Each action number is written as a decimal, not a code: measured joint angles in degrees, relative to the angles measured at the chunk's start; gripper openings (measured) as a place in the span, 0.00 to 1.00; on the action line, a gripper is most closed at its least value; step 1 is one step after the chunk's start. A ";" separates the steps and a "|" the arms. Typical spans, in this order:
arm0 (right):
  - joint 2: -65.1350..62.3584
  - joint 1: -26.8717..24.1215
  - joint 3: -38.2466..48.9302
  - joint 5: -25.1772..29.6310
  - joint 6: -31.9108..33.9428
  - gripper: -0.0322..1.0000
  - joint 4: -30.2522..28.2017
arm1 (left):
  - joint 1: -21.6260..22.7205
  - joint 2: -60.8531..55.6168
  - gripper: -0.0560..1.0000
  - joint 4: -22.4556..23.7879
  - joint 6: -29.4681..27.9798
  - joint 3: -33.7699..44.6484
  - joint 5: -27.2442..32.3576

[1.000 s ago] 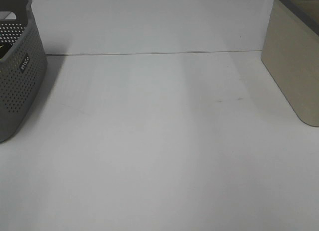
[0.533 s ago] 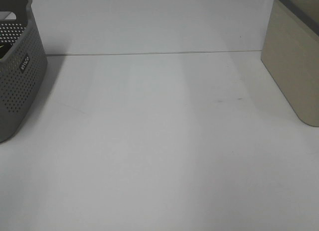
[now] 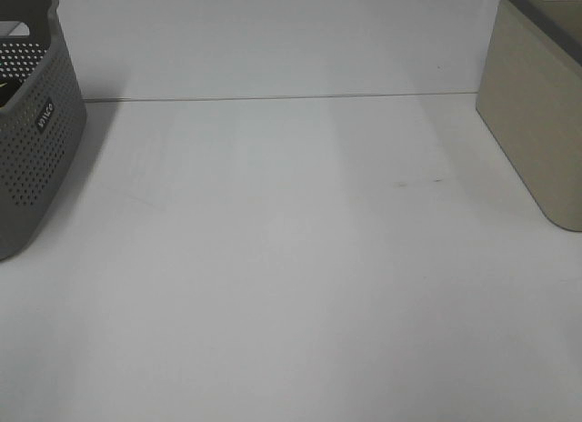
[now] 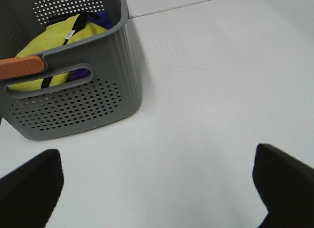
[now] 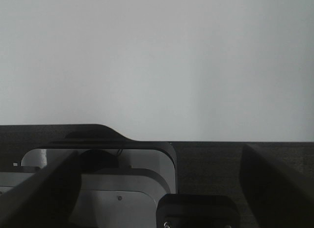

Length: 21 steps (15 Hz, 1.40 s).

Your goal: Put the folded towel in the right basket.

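Note:
The right basket (image 3: 538, 122) is beige and stands at the table's right edge in the high view; its inside is hidden. A grey perforated basket (image 3: 36, 140) stands at the left. In the left wrist view this grey basket (image 4: 73, 102) holds a yellow fabric bundle (image 4: 46, 48) with a black strap and something blue behind it. I cannot tell whether it is the folded towel. My left gripper (image 4: 157, 188) is open and empty, apart from the grey basket. My right gripper (image 5: 157, 186) is open and empty, facing a white surface. Neither gripper shows in the high view.
The white table (image 3: 291, 258) stretches between the two baskets, with a white back wall (image 3: 273, 40) behind it. An orange handle piece (image 4: 19, 67) sits on the grey basket's rim. Dark robot hardware (image 5: 122, 188) fills the lower part of the right wrist view.

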 joint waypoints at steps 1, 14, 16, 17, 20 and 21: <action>-4.41 0.00 2.52 0.06 -0.69 0.82 -0.29 | 0.00 0.00 0.99 0.00 0.00 0.00 0.00; -46.07 0.00 15.13 -8.71 -4.01 0.81 -1.49 | 0.00 0.00 0.99 0.00 0.00 0.00 0.00; -46.47 0.00 15.13 -8.71 -4.01 0.81 -1.49 | 0.00 0.00 0.99 0.00 0.00 0.00 0.00; -46.47 0.00 15.13 -8.71 -4.01 0.81 -1.49 | 0.00 0.00 0.99 0.00 0.00 0.00 0.00; -46.52 0.00 15.18 -8.71 -4.01 0.81 -1.49 | 0.00 0.00 0.99 0.00 0.00 0.00 0.00; -47.04 0.00 15.18 -8.71 -4.01 0.81 -1.49 | 0.00 0.00 0.99 0.00 0.00 0.00 0.00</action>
